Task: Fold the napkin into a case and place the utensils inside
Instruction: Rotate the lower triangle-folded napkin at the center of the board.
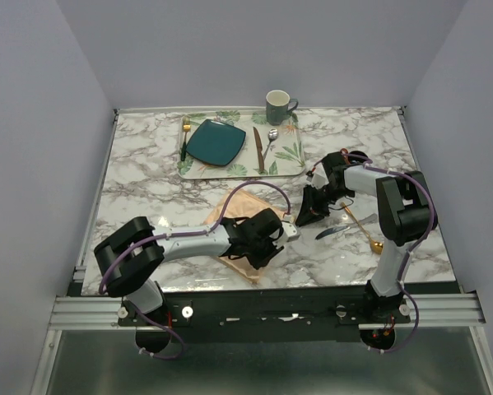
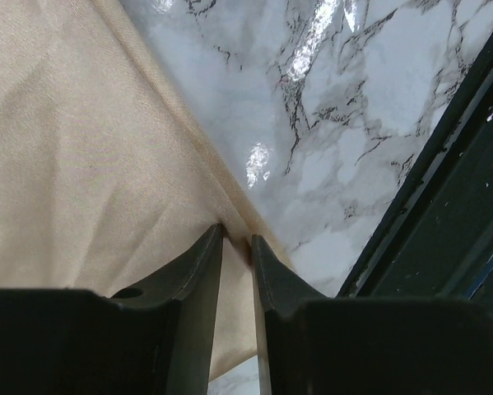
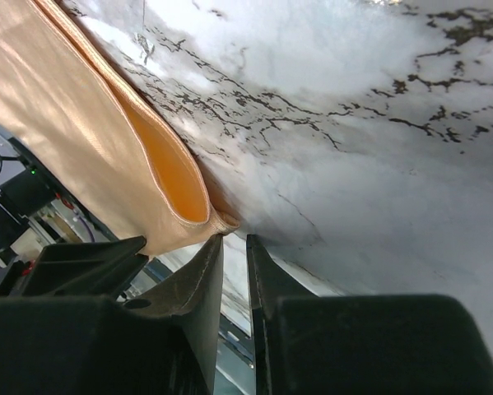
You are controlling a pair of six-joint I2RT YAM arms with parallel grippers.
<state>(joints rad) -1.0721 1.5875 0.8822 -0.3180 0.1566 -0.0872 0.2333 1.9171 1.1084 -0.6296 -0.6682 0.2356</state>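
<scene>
The peach-tan napkin (image 1: pixel 246 202) lies partly folded in the middle of the marble table. My left gripper (image 1: pixel 258 262) is at its near edge. In the left wrist view the hem (image 2: pixel 230 206) runs in between the narrow tips of the gripper (image 2: pixel 236 239), which are shut on the napkin (image 2: pixel 81 148). My right gripper (image 1: pixel 299 220) is at the napkin's right corner. In the right wrist view its tips (image 3: pixel 234 237) are just at that corner, and the cloth (image 3: pixel 73 123) gapes into a loop. The gold spoon (image 1: pixel 363 230) and silver-grey knife (image 1: pixel 332 232) lie to the right of it.
At the back stands a leaf-patterned tray (image 1: pixel 291 148) with a teal plate (image 1: pixel 216 141), a dark-handled fork (image 1: pixel 184 136), a brown-handled knife (image 1: pixel 258 150) and a small spoon (image 1: pixel 271 140). A green mug (image 1: pixel 277 107) stands behind it. The table's black front rail (image 2: pixel 444 214) is close to the left gripper.
</scene>
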